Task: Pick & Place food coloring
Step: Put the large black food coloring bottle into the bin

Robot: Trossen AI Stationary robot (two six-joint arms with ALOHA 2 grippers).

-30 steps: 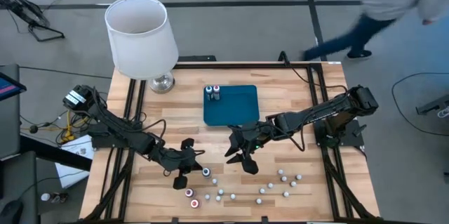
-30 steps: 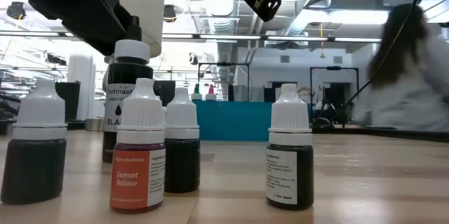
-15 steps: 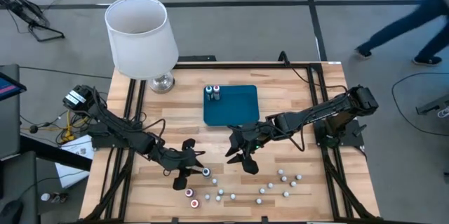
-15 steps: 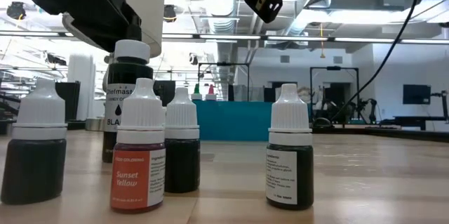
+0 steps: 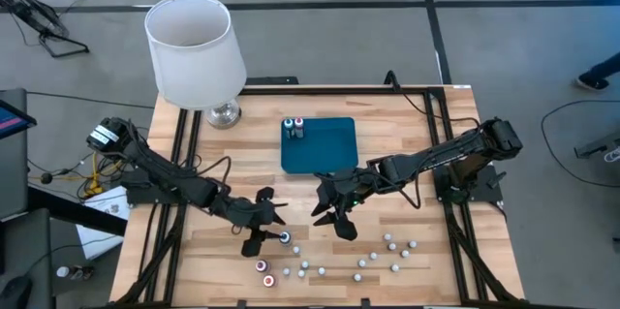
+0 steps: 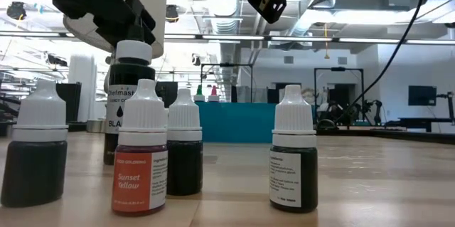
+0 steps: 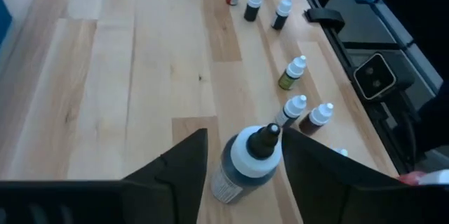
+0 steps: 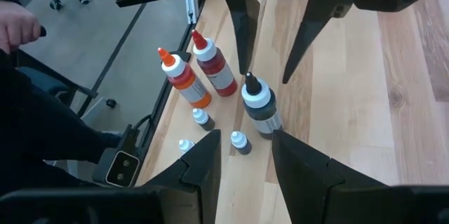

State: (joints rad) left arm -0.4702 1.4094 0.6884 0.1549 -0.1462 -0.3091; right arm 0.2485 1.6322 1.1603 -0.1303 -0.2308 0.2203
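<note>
Food coloring bottles stand on the wooden table. A black one with a white collar [image 7: 245,171] stands upright on its base between the open fingers of my left gripper [image 5: 273,230], which sit on either side without visibly touching it. Beside it are an orange bottle [image 8: 184,80] and a red bottle [image 8: 214,66]. Several small white-capped bottles [image 5: 387,251] are scattered along the near edge. Two bottles [image 5: 294,128] stand in the teal tray [image 5: 329,149]. My right gripper [image 5: 337,220] hangs open over the table's middle, holding nothing.
A white lamp [image 5: 194,52] stands at the far left corner. In the low view a "Sunset Yellow" bottle [image 6: 140,163] and other small bottles [image 6: 293,159] stand close to the camera. Bare wood lies between the tray and the near bottles.
My left gripper has opened and edged toward the black bottle, so its fingers now flank it. The bottle has stayed where it was. A person beyond the table's far right has walked almost out of view.
</note>
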